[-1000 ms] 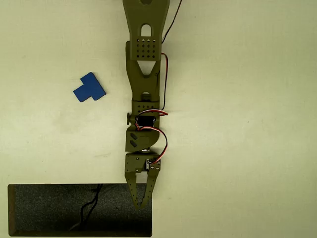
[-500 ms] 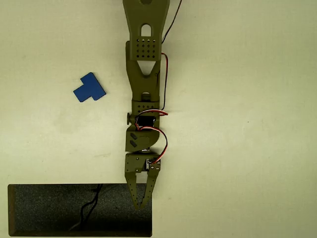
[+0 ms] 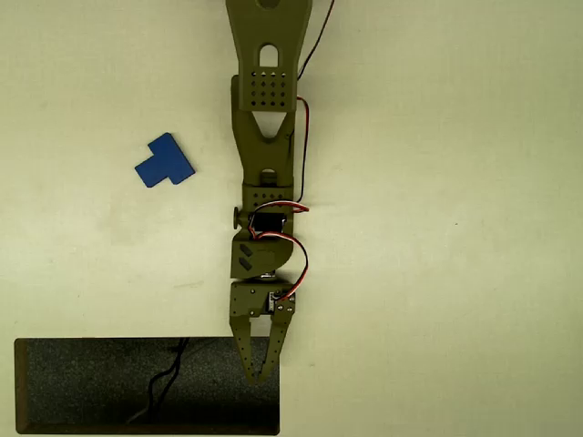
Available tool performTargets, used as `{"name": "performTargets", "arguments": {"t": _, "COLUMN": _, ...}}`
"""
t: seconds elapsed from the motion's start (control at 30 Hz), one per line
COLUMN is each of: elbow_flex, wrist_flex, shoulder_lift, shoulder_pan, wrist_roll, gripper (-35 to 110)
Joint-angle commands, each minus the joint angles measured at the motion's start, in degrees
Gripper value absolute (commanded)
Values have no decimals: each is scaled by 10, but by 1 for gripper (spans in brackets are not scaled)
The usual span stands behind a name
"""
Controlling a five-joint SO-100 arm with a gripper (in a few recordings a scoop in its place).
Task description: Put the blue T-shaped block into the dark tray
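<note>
Hovering gripper over dark tray

T-block on table upper left (overhead view); tray bottom left; pincer over tray's right end.

In the overhead view, open table surrounds the blue T-shaped block on every side, while the olive arm stretches down the middle toward the dark tray.
</note>
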Motion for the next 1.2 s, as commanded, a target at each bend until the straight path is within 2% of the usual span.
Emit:
{"name": "performTargets", "arguments": {"t": 0.0, "elbow_flex": 3, "wrist_flex": -18, "shoulder_lift": -1, "shoulder_pan": 2, "wrist_roll": -9, "gripper": 1}}
{"name": "performTargets", "arguments": {"t": 0.2, "elbow_flex": 3, "wrist_flex": -18, "shoulder_lift": -1, "shoulder_pan": 2, "wrist_roll": -9, "gripper": 2}}
{"name": "performTargets", "arguments": {"t": 0.27, "elbow_flex": 2, "wrist_flex": -18, "shoulder_lift": -1, "shoulder_pan": 2, "wrist_roll": -9, "gripper": 9}}
{"name": "performTargets", "arguments": {"t": 0.43, "elbow_flex": 1, "wrist_flex": -18, "shoulder_lift": -1, "shoulder_pan": -4, "wrist_roll": -9, "gripper": 14}}
{"name": "performTargets", "arguments": {"t": 0.53, "elbow_flex": -2, "wrist_flex": -17, "shoulder_lift": -1, "shoulder_pan": -7, "wrist_roll": -9, "gripper": 4}}
{"name": "performTargets", "arguments": {"t": 0.63, "elbow_flex": 8, "wrist_flex": -11, "shoulder_lift": 5, "shoulder_pan": -12, "wrist_roll": -9, "gripper": 0}}
{"name": "performTargets", "arguments": {"t": 0.7, "elbow_flex": 178, "wrist_flex": -152, "shoulder_lift": 113, "shoulder_pan": -23, "wrist_roll": 45, "gripper": 0}}
{"name": "performTargets", "arguments": {"t": 0.73, "elbow_flex": 301, "wrist_flex": -184, "shoulder_lift": 221, "shoulder_pan": -32, "wrist_roll": 76, "gripper": 0}}
{"name": "performTargets", "arguments": {"t": 0.77, "elbow_flex": 401, "wrist_flex": -171, "shoulder_lift": 330, "shoulder_pan": -37, "wrist_roll": 107, "gripper": 0}}
{"name": "performTargets", "arguments": {"t": 0.83, "elbow_flex": 496, "wrist_flex": -39, "shoulder_lift": 526, "shoulder_pan": -47, "wrist_roll": 172, "gripper": 0}}
{"name": "performTargets", "arguments": {"t": 0.97, "elbow_flex": 488, "wrist_flex": 430, "shoulder_lift": 817, "shoulder_pan": -74, "wrist_roll": 281, "gripper": 0}}
{"name": "performTargets", "arguments": {"t": 1.07, "elbow_flex": 390, "wrist_flex": 818, "shoulder_lift": 928, "shoulder_pan": -99, "wrist_roll": 314, "gripper": 0}}
{"name": "performTargets", "arguments": {"t": 1.17, "elbow_flex": 374, "wrist_flex": 1089, "shoulder_lift": 989, "shoulder_pan": -127, "wrist_roll": 326, "gripper": 0}}
